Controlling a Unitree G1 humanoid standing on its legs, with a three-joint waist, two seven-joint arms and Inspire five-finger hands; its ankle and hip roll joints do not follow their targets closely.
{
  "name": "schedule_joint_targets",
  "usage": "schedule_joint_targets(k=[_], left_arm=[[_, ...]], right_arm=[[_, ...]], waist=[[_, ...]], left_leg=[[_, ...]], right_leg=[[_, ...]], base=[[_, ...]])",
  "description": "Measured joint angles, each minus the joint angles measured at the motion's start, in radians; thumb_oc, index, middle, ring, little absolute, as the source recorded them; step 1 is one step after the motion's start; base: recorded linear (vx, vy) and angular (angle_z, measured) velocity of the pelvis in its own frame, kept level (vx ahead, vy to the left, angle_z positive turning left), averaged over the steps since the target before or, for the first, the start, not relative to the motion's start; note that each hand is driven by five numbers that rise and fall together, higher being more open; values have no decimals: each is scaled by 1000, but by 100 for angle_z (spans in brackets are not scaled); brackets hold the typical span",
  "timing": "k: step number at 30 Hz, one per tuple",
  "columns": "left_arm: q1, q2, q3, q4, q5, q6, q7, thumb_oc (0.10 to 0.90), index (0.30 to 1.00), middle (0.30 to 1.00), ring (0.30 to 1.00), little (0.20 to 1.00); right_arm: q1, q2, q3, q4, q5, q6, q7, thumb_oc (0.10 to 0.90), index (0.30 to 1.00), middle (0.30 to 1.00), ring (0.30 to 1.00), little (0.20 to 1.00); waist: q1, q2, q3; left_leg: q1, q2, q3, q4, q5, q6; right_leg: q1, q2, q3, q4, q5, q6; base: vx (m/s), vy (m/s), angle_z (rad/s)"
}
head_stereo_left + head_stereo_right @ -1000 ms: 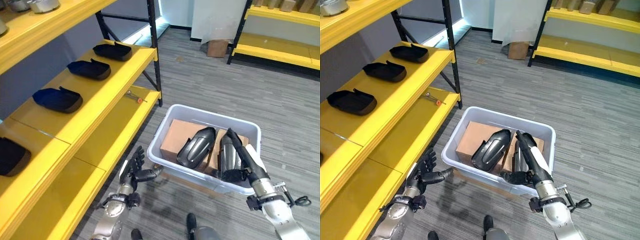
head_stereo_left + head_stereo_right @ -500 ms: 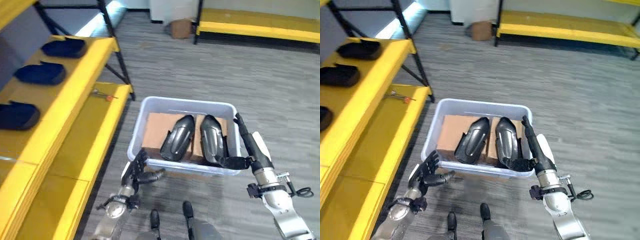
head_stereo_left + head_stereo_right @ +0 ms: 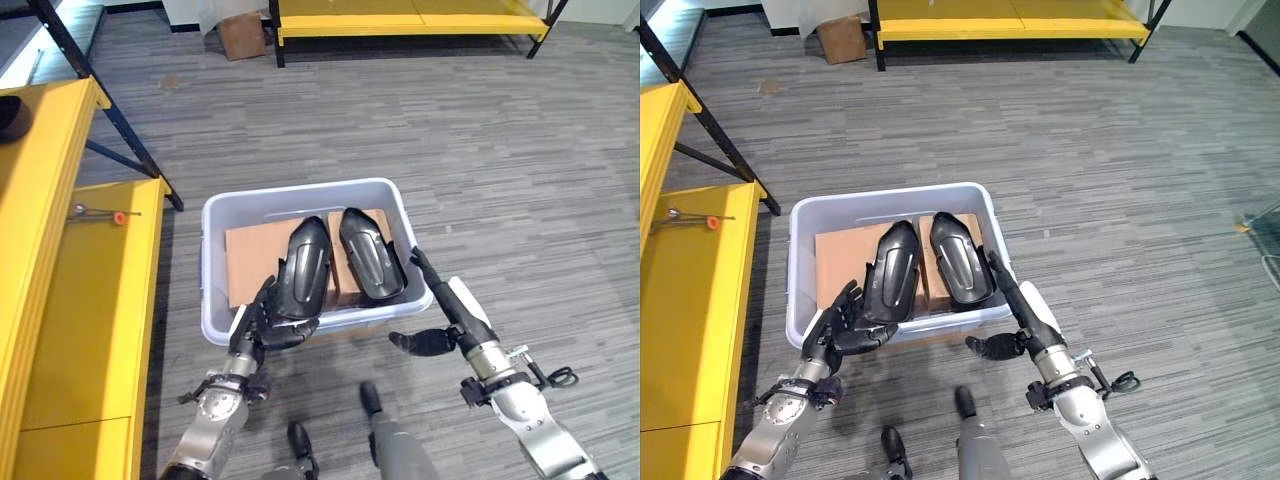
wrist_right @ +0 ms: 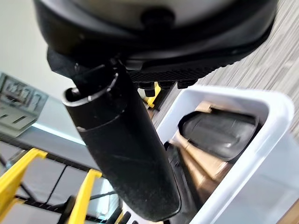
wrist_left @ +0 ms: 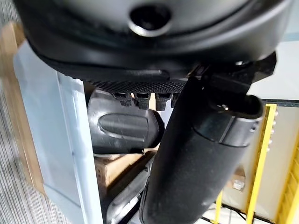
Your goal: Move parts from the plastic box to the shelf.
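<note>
Since a second ago our head camera has swung right, so the plastic box (image 3: 215, 262) now sits centred ahead of us and the yellow shelf (image 3: 60, 300) has slid to the left edge; our right hand (image 3: 455, 315), which then reached inside the box beside the right-hand part, has come out and now lies outside the box's near right corner, while our left hand (image 3: 262, 322) has come down to the near rim.

Two dark moulded parts lie side by side in the box, resting on brown cardboard (image 3: 250, 262): the left part (image 3: 303, 266) and the right part (image 3: 368, 264), both pointing away from us and tilted up on the cardboard. Our left hand's fingers (image 3: 845, 308) stand spread and loosely straight at the near wall, their tips just beside the near end of the left part; we cannot tell whether they touch it. They grip nothing. Our right hand's fingers (image 3: 432, 279) stretch straight along the outside of the box's right wall, thumb out to the side, near the right part but parted from it by the wall, and they hold nothing.

A small tool with an orange tip (image 3: 98, 213) lies on the lower shelf board.
</note>
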Motion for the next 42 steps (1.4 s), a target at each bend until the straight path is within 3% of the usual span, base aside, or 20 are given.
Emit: schedule_joint_targets(k=[1,2,3,4,5,7,8,9,11,12,14,18,19,22,28,36,42], left_arm=[[-44,-9,4,42,-1,-8,8,900,1000,1000,1000,1000],[-27,-1,30,52,-1,-8,27,900,1000,1000,1000,1000],[-14,17,42,58,-1,-8,28,900,1000,1000,1000,1000],[-13,0,54,68,-4,-4,30,900,1000,1000,1000,1000],[9,-2,41,24,-2,-3,22,900,1000,1000,1000,1000],[24,-1,14,-2,-3,-3,15,900,1000,1000,1000,1000],[26,3,-4,-7,-2,-3,1,900,1000,1000,1000,1000],[23,10,-31,-17,-2,-3,-6,900,1000,1000,1000,1000],[18,10,-44,-17,-2,6,-22,900,1000,1000,1000,1000],[15,8,-53,-19,-3,6,-25,900,1000,1000,1000,1000],[-24,13,-59,-25,-3,6,-37,900,1000,1000,1000,1000],[-91,12,-56,-26,-4,4,-39,900,1000,1000,1000,1000],[-104,14,-42,-39,-5,-13,-37,900,1000,1000,1000,1000],[-150,11,-31,-64,-15,-41,-36,900,1000,1000,1000,1000],[-172,13,-21,-93,-42,-38,-19,900,1000,1000,1000,1000],[-148,13,26,-126,-42,-43,6,900,1000,1000,1000,1000],[-150,11,25,-127,-42,-41,11,900,1000,1000,1000,1000]], right_arm=[[-3,3,-26,3,-1,-2,-3,900,1000,1000,1000,1000],[2,3,-17,4,-6,9,-3,900,1000,1000,1000,1000],[12,2,-12,11,-33,9,-3,900,1000,1000,1000,1000],[-3,-26,-14,32,-40,23,-3,900,1000,1000,1000,1000],[-22,-42,-47,31,-40,22,-6,900,1000,1000,1000,1000],[-44,-61,-70,30,-41,22,-7,900,1000,1000,1000,1000],[-66,-77,-75,28,-42,22,-19,900,1000,1000,1000,1000],[-105,-103,-83,22,-55,20,-24,900,1000,1000,1000,1000],[-144,-112,-94,21,-78,20,-33,900,1000,1000,1000,1000],[-156,-135,-93,20,-88,21,-43,900,1000,1000,1000,1000],[-189,-198,-97,20,-132,25,-71,900,1000,1000,1000,1000],[-282,-240,-81,21,-166,34,-90,900,1000,1000,1000,1000],[-356,-262,-43,22,-196,41,-98,900,1000,1000,1000,1000],[-425,-263,-30,22,-225,43,-106,900,1000,1000,1000,1000],[-437,-264,19,23,-295,50,-106,900,1000,1000,1000,1000],[-443,-262,28,27,-354,86,-115,900,1000,1000,1000,1000],[-536,-260,73,30,-420,104,-122,900,1000,1000,1000,1000]], waist=[[11,3,24],[11,11,38],[8,-19,45],[21,-12,55],[33,6,55],[39,3,53],[33,4,52],[37,4,52],[20,13,53],[9,27,53],[4,54,71],[5,97,137],[6,115,148],[17,136,175],[37,128,216],[40,127,242],[41,127,243]], left_leg=[[-50,19,-19,85,-40,-14],[-53,54,-56,82,-20,-51],[-27,85,-96,63,4,-92],[19,144,-137,18,34,-127],[-12,200,-143,21,114,-37],[-40,236,-143,12,230,36],[-65,260,-143,5,302,25],[-82,273,-148,6,299,-32],[-91,257,-151,24,235,-99],[-92,258,-158,42,240,-106],[-95,257,-140,29,189,-132],[-90,257,-139,24,146,-139],[-124,256,-134,29,125,-136],[-165,246,-114,4,76,-120],[-202,194,-112,-2,78,-120],[-219,186,-110,-4,78,-121],[-219,180,-113,-5,78,-122]], right_leg=[[-21,-91,-43,-25,14,29],[-2,-143,-83,-113,44,12],[72,-107,-118,-138,55,22],[129,-16,-175,-99,25,-2],[101,53,-203,-29,-23,-56],[67,95,-224,39,-67,-110],[45,108,-248,62,-91,-146],[7,129,-261,81,-104,-171],[-7,150,-284,78,-87,-190],[-19,165,-296,82,-81,-202],[-67,204,-317,96,-69,-223],[-95,216,-322,100,-63,-234],[-154,217,-317,128,-66,-234],[-233,212,-313,177,-59,-225],[-297,161,-281,220,-57,-205],[-313,154,-279,216,-48,-210],[-312,148,-279,215,-48,-209]], base=[[144,-428,34],[147,-502,78],[130,-618,106],[68,-534,104],[-9,-508,67],[-68,-350,39],[-63,-211,26],[-78,-215,13],[-71,-162,4],[-68,-74,16],[-96,-102,6],[-63,-58,-2],[-51,-40,-9],[-27,-5,1],[-14,8,3],[0,4,0],[1,14,-1]])
